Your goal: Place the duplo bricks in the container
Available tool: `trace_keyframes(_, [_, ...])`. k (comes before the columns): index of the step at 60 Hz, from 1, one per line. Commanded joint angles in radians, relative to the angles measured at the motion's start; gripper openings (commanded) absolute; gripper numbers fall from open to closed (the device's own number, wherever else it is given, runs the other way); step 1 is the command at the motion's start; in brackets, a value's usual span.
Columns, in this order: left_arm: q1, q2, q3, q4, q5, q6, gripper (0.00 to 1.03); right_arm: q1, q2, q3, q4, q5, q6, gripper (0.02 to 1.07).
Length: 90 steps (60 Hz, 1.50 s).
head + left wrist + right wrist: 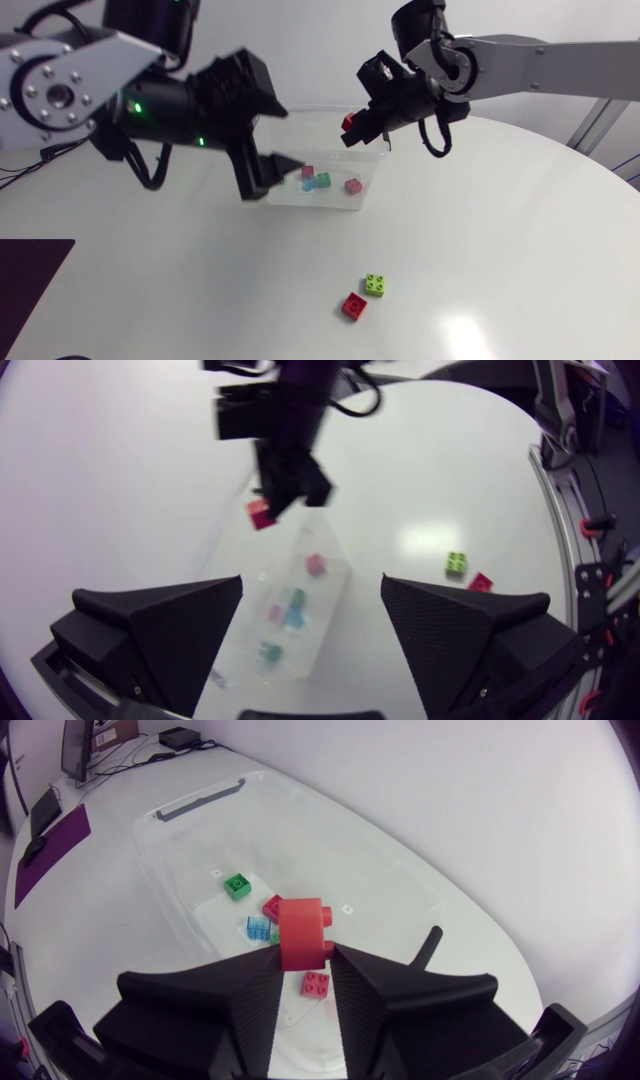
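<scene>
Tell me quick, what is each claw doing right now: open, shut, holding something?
Left gripper: open, holding nothing.
Right gripper: shut on a red brick, above the container.

My right gripper (352,130) holds one brick (348,122) over the container (322,199) with stored bricks (318,181) inside; two loose bricks (375,284) lie before it.

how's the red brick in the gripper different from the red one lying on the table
The held red brick is clamped between the fingers of the right gripper, above the container. The loose red brick lies free beside a green brick, outside the container. The held one looks tipped sideways. The loose one sits studs down. Both are red.
</scene>
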Motion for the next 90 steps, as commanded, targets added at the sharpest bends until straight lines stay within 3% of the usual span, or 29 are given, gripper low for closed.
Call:
trace_keyframes(1, [-0.043, -0.009, -0.108, -0.048, 0.013, 0.088, 0.98, -0.021, 0.083, 0.068, 0.007, 0.009, 0.019, 0.60])
trace_keyframes(6, [-0.086, -0.010, -0.168, -0.056, 0.017, 0.111, 0.98, -0.032, 0.109, 0.094, -0.002, 0.009, 0.021, 0.98])
trace_keyframes(8, [-0.103, -0.004, -0.185, -0.056, 0.019, 0.114, 0.98, -0.035, 0.107, 0.094, -0.002, 0.009, 0.021, 1.02])
trace_keyframes(18, [-0.169, 0.082, -0.219, -0.036, 0.019, 0.128, 0.98, -0.072, -0.035, -0.004, 0.023, -0.020, 0.031, 1.02])
trace_keyframes(38, [-0.306, 0.292, -0.134, -0.044, -0.001, 0.143, 0.98, -0.189, -0.427, -0.420, 0.024, -0.129, -0.016, 1.02])
trace_keyframes(52, [-0.352, 0.438, -0.003, -0.139, -0.032, 0.151, 0.98, -0.227, -0.572, -0.662, 0.041, -0.166, -0.036, 1.02])
trace_keyframes(68, [-0.396, 0.542, 0.111, -0.240, -0.072, 0.169, 0.94, -0.253, -0.650, -0.780, 0.047, -0.195, -0.042, 1.02])
trace_keyframes(90, [-0.418, 0.648, 0.212, -0.317, -0.092, 0.170, 0.90, -0.253, -0.753, -0.811, -0.031, -0.217, -0.050, 1.02])
